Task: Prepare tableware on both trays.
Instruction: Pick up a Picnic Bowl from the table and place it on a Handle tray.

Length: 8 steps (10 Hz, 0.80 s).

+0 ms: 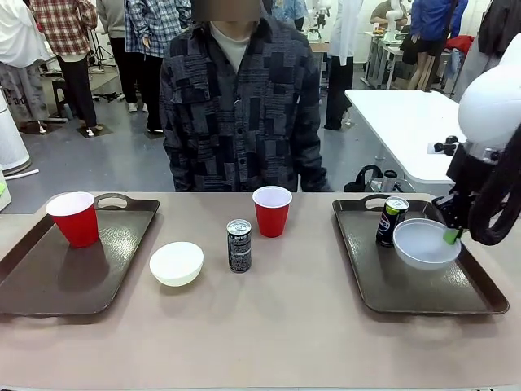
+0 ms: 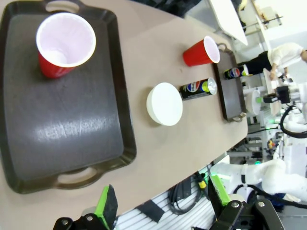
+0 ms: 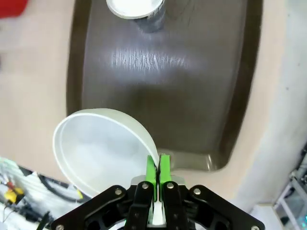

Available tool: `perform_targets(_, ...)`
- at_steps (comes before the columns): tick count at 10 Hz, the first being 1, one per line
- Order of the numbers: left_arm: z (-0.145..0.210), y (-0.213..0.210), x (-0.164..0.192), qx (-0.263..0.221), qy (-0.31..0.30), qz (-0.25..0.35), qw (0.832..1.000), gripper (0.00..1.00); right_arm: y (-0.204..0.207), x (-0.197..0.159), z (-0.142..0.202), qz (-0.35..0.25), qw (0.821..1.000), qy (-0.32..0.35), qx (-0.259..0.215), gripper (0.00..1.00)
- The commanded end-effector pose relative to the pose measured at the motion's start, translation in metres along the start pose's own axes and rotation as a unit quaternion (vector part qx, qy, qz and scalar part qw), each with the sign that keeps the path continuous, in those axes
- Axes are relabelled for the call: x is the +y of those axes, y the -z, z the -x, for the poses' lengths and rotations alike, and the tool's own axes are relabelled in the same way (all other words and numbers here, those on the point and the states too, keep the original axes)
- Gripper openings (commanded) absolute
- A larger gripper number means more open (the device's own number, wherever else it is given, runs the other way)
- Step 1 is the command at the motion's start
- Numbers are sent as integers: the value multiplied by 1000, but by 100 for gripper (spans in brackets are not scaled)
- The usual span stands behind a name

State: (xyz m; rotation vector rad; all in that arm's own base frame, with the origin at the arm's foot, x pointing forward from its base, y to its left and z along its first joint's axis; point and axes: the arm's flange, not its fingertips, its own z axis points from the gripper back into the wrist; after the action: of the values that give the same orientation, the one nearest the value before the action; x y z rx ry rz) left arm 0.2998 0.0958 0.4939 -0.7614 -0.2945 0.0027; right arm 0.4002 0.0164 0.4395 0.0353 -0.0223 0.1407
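1. Your right end effector [image 3: 157, 165] is clamped on the rim of a white bowl [image 1: 426, 243]. It holds the bowl over the right tray [image 1: 407, 289] near the counter's right edge, beside the green-topped can [image 1: 391, 221].
2. Your left end effector [image 2: 162, 194] stands apart at the near edge.
3. The beige counter [image 1: 269, 326] carries the left tray [image 1: 41, 281] holding a red cup [image 1: 75, 218]. The second bowl [image 1: 176, 262], dark can [image 1: 238, 245] and other red cup [image 1: 272, 211] sit mid-counter.
4. A person [image 1: 240, 106] stands at the far edge, with grey floor [image 1: 106, 155] and a white table [image 1: 399, 114] beyond.
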Motion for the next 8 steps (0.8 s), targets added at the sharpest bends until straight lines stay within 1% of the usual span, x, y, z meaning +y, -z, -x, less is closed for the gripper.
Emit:
perform_targets(1,1,1,2,-7,6,7,1000,100,18,-2,-18,-22,1000,-11,1,4)
perform_targets(2,1,1,2,-7,6,7,1000,100,28,-5,-25,-10,1000,-7,5,4)
perform_targets(5,1,1,2,-7,6,7,1000,100,58,-5,-32,3,1000,-8,15,4)
perform_targets(8,1,1,2,-7,6,7,1000,100,73,-8,-33,11,1000,-7,20,4)
